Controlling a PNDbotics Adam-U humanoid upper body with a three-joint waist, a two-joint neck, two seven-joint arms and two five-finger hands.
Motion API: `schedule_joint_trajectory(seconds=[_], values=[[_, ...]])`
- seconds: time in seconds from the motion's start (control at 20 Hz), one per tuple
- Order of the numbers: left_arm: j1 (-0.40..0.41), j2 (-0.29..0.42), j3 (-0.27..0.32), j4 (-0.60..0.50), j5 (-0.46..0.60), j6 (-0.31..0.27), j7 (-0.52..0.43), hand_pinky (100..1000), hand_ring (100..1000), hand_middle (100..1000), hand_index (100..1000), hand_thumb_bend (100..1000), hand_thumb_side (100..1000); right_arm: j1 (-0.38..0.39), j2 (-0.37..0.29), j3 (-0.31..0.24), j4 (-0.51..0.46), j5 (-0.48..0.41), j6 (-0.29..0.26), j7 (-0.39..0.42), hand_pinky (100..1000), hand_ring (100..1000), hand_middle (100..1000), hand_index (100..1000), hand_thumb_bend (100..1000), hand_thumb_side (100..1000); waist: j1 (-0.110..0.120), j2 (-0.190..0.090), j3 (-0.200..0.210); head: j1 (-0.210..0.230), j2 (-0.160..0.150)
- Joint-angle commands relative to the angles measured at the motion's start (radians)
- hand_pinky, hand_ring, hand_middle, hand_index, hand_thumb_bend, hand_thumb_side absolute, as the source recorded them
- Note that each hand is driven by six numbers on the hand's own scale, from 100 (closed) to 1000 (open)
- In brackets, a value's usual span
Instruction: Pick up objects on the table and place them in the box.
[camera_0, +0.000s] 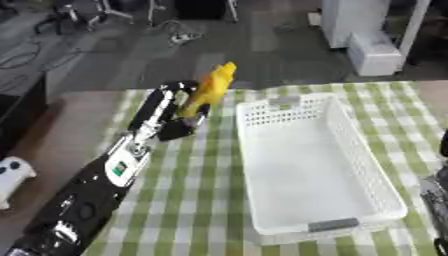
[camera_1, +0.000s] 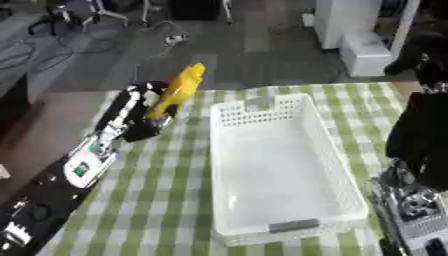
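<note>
Left robot hand (camera_0: 179, 120): fingers curled round the lower end of a yellow object (camera_0: 210, 89), gripping it. The object is elongated and stands tilted, upper end leaning away from the robot, raised above the desk (camera_0: 201, 200) near its far left edge. The desk carries a green-and-white checked cloth. White perforated box (camera_0: 306, 165): sits on the cloth just right of the hand, long side running away from the robot, interior showing no contents. Right robot hand (camera_1: 411, 200): visible at the lower right edge beside the box; finger position cannot be determined.
</note>
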Motion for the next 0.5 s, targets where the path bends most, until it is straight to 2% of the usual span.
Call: schedule_joint_trajectory(seconds=[0.05,0.2,0.5], values=[[-0.032,0.032,0.002,-0.030,0.002,0.014,0.002,100,100,100,253,100,532,-0.004,-0.019,-0.004,-0.013,0.006,0.004,-0.001,383,614,634,729,100,917,-0.002,-0.017,0.003,0.019,-0.021],[-0.042,0.034,0.004,-0.037,0.015,0.024,0.012,100,100,100,253,100,554,-0.002,-0.019,-0.004,-0.013,0.008,0.004,-0.002,383,614,634,729,100,916,-0.003,-0.018,0.004,0.027,-0.026],[-0.072,0.028,-0.010,-0.067,0.050,0.033,0.023,100,100,100,252,100,536,-0.004,-0.019,-0.002,-0.013,0.008,0.002,-0.001,383,614,633,728,100,899,-0.001,-0.019,0.001,0.048,-0.043]])
